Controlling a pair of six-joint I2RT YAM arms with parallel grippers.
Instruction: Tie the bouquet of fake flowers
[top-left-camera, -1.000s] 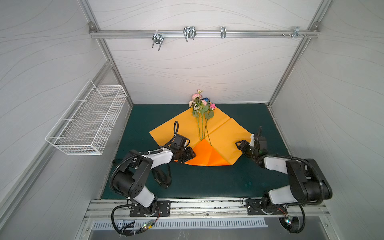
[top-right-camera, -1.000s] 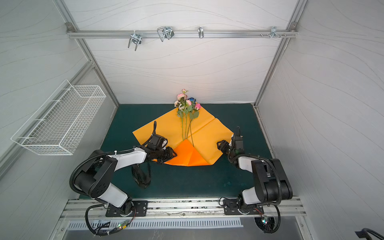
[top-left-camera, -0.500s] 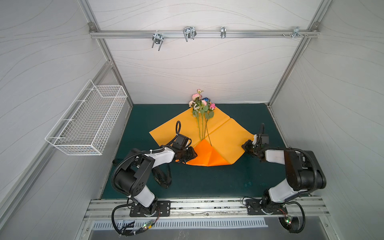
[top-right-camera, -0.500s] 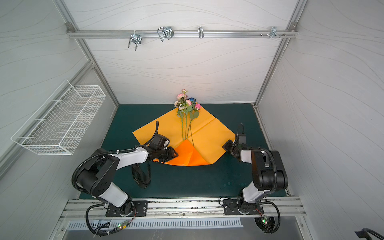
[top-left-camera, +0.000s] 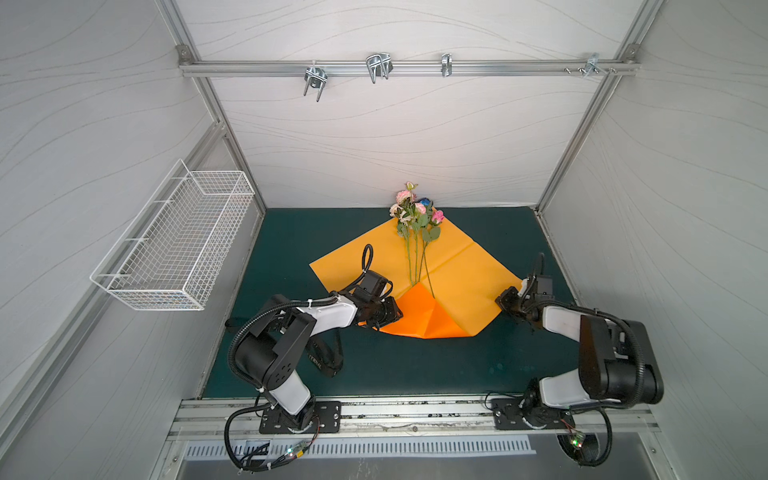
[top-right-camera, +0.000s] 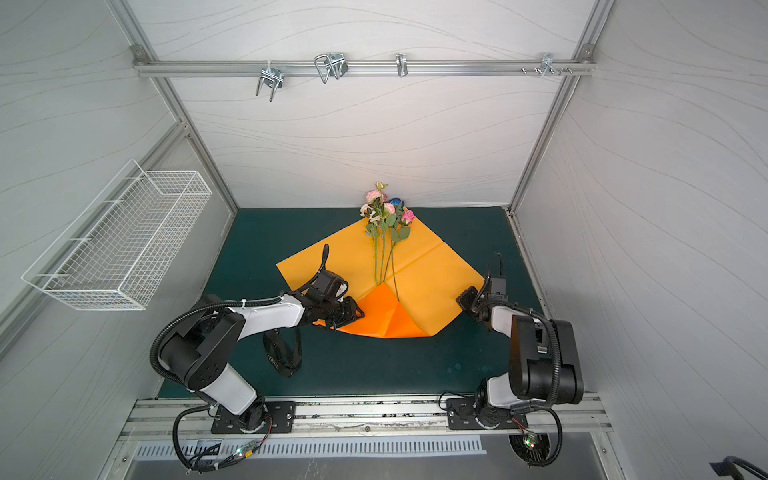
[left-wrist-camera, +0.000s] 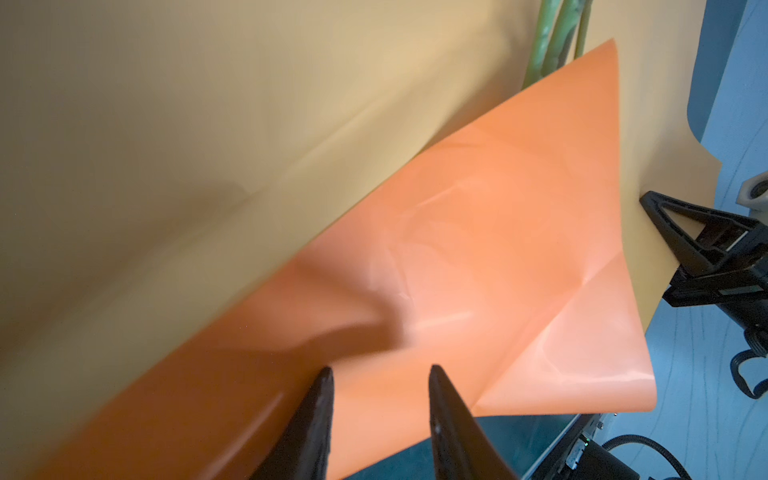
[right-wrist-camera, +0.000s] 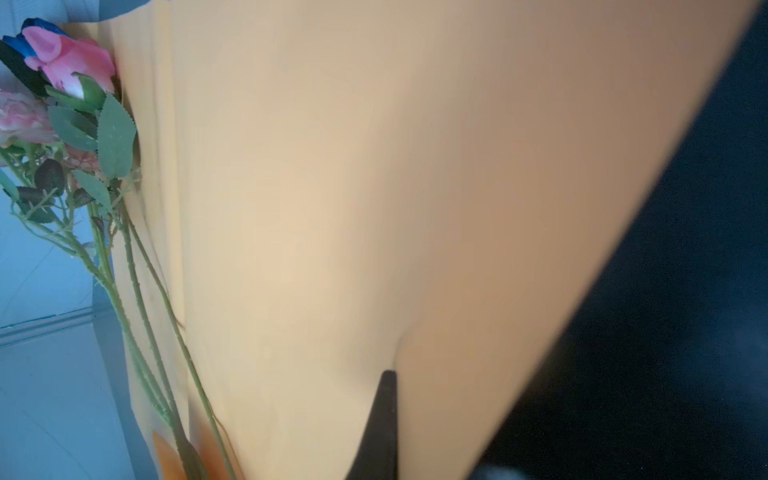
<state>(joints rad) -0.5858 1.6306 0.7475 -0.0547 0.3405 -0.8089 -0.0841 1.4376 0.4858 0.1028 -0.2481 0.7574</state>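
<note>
Two claws: left claw (left-wrist-camera: 380, 370) part-open over folded flap (top-left-camera: 415, 309); right claw (top-left-camera: 503, 300) pinching paper (top-left-camera: 457, 286) at right corner, likely to wrap bouquet (top-left-camera: 415, 216).

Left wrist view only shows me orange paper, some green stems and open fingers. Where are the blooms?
Observer: The bouquet of fake flowers has its blooms at the far corner of the orange wrapping paper, by the back wall.
Operator: Is the right gripper holding anything?
Observer: The right gripper is shut on the paper's right corner.
Operator: Any ribbon around?
Observer: A black ribbon lies on the mat by the left arm, apart from the bouquet.
</note>
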